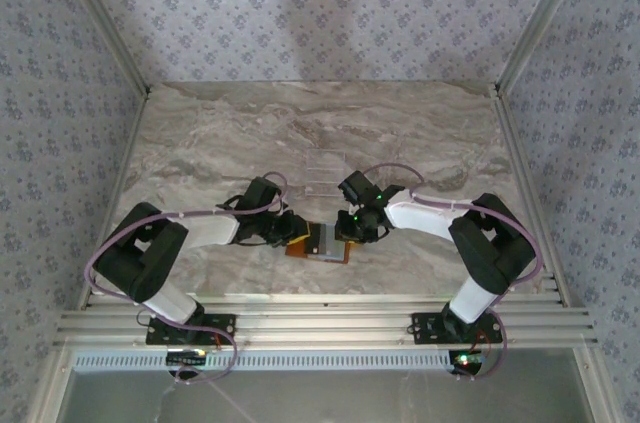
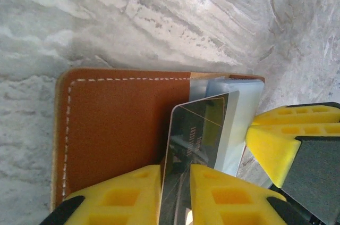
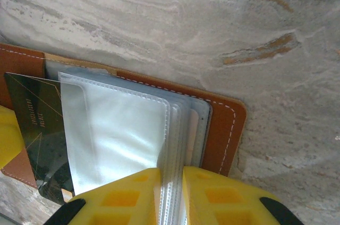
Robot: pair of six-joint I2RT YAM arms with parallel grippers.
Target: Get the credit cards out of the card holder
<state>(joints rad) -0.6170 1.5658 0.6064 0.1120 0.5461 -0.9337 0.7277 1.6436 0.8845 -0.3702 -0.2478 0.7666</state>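
One card holder (image 2: 117, 124) lies on the surface (image 1: 420, 143). One dark card (image 2: 199, 129) shows in it, along with several clear sleeves (image 3: 122, 140), too tightly stacked to count. Apart from it lies a clear plastic rack. There are two arms: a left end effector (image 2: 175, 178) and a right end effector (image 3: 171, 182).

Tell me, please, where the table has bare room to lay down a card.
Bare marble runs across the far half of the table, behind the clear plastic rack, and into both far corners. The near centre is crowded: the left hand is parted over the dark card, the right hand over the clear sleeves of the card holder.
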